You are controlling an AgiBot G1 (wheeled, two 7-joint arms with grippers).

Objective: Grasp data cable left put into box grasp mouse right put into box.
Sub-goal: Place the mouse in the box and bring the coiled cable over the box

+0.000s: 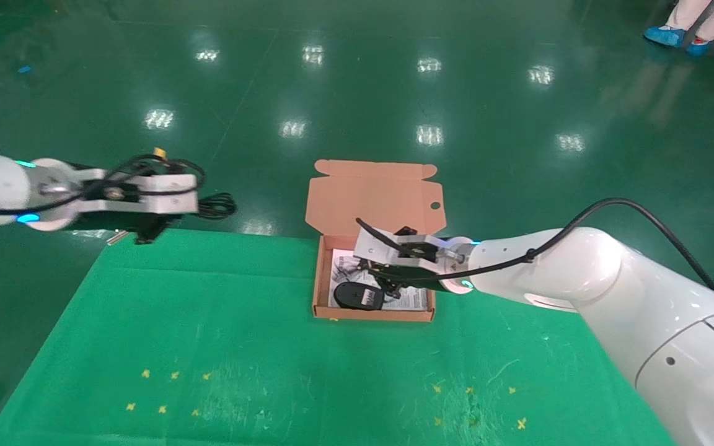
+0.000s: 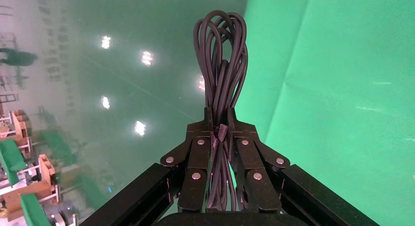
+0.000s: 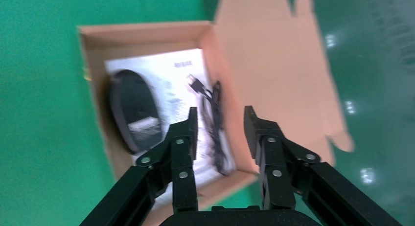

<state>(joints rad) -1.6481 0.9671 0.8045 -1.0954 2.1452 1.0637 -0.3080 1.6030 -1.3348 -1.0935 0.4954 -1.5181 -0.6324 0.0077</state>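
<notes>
My left gripper (image 1: 199,199) is shut on the data cable (image 1: 219,205), a black looped bundle held in the air beyond the table's back left corner. In the left wrist view the cable (image 2: 222,64) sticks out between the closed fingers of that gripper (image 2: 221,121). The mouse (image 1: 358,295) lies in the open salmon-orange box (image 1: 369,314) on its white sheet. My right gripper (image 1: 391,284) hovers over the box, open and empty. The right wrist view shows the mouse (image 3: 134,111), its cord (image 3: 215,113) and the box wall (image 3: 147,30) below the open gripper (image 3: 220,121).
The box lid (image 1: 375,198) stands open at the back. The green cloth table (image 1: 208,322) carries small yellow cross marks (image 1: 165,375) near the front. A person's blue-shod feet (image 1: 679,36) are far off on the glossy green floor at the back right.
</notes>
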